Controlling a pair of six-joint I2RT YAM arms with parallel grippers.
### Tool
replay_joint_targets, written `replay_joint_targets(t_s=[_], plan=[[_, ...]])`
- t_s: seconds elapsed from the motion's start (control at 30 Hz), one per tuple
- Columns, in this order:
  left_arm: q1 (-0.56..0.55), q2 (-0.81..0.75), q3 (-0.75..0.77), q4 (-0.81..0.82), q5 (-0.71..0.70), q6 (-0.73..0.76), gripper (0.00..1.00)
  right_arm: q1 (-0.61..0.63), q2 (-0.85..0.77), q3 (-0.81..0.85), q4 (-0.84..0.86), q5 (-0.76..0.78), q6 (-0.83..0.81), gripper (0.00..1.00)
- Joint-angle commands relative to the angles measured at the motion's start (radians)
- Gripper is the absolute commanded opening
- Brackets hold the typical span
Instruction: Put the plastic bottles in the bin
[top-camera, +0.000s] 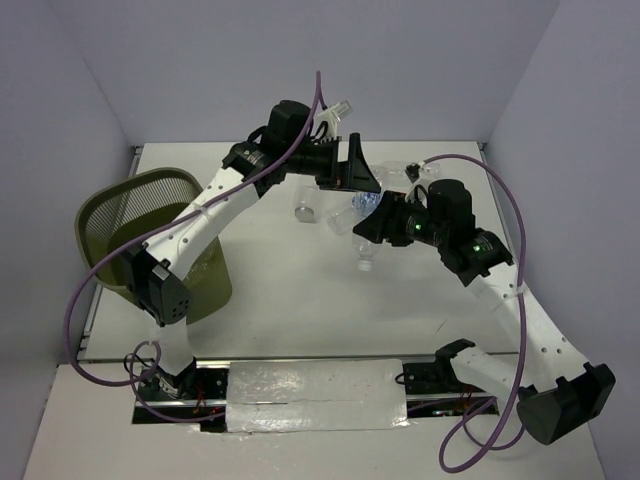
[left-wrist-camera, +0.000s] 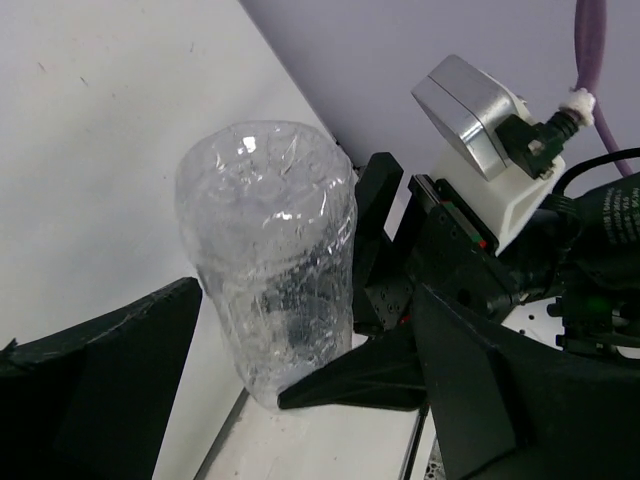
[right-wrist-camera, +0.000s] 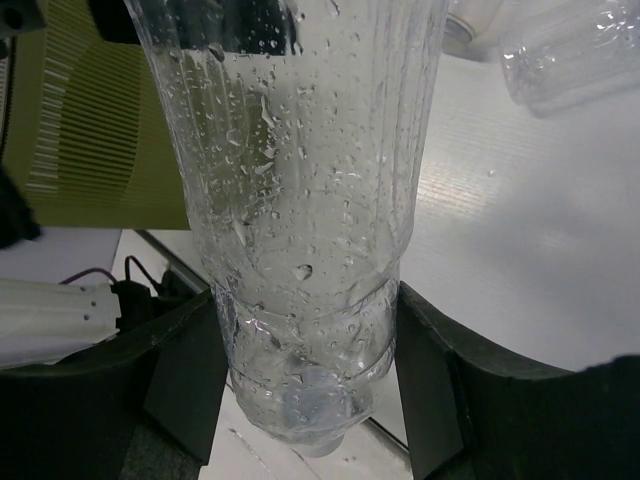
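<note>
The bin (top-camera: 100, 200) shows no bottles yet — my right hand (right-wrist-camera: 308, 305) clamps one bottle (right-wrist-camera: 300, 180), my left hand (left-wrist-camera: 290, 350) spread around it, other bottles (top-camera: 305, 207) on the counter (top-camera: 300, 300).

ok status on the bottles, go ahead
right fingers shut on one bottle. left fingers open around a second bottle, not gripping. bin off left, left arm over its rim.
</note>
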Motion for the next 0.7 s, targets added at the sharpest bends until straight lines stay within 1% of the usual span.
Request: replay_joint_targets(t_s=[0.0,0.13,0.2,0.3,0.33,0.37,0.4,0.43,0.47,0.5,0.53,0.57,0.63,0.67], plan=[[-0.013,0.025,0.041,0.056,0.034,-0.016,0.99,0.019,0.007,0.044,0.044,-0.038,0.008,0.66],[-0.025,0.038,0.03,0.069,0.029,-0.021,0.99,0.039,0.018,0.054,0.039,-0.041,0.003,0.66],[-0.027,0.039,0.025,0.07,0.021,-0.021,0.97,0.042,0.019,0.054,0.038,-0.033,0.002,0.67],[-0.027,0.03,0.012,0.076,0.023,-0.018,0.82,0.044,0.013,0.049,0.033,-0.023,0.003,0.68],[-0.027,0.027,0.008,0.078,0.018,-0.016,0.7,0.043,0.01,0.051,0.026,-0.015,0.002,0.69],[-0.027,0.018,0.004,0.076,0.012,-0.015,0.62,0.044,0.007,0.051,0.021,-0.009,-0.001,0.72],[-0.027,0.015,0.004,0.075,0.006,-0.01,0.45,0.046,0.001,0.054,0.01,-0.001,-0.001,0.74],[-0.027,0.012,0.007,0.061,0.002,-0.007,0.39,0.043,-0.002,0.055,0.004,0.013,-0.003,0.78],[-0.027,0.007,0.022,0.049,-0.017,0.005,0.35,0.043,-0.008,0.06,-0.005,0.02,-0.006,0.87],[-0.027,0.007,0.031,0.035,-0.026,0.013,0.3,0.044,-0.016,0.075,-0.028,0.03,-0.009,0.91],[-0.025,0.003,0.06,0.0,-0.037,0.034,0.29,0.044,-0.021,0.087,-0.046,0.04,-0.023,0.99],[-0.025,0.003,0.082,-0.028,-0.054,0.049,0.29,0.044,-0.024,0.107,-0.072,0.046,-0.033,1.0],[-0.016,0.004,0.135,-0.092,-0.136,0.086,0.28,0.043,-0.034,0.199,-0.181,0.059,-0.082,1.0],[-0.009,0.007,0.196,-0.161,-0.168,0.12,0.28,0.043,-0.039,0.236,-0.226,0.082,-0.101,1.0]])
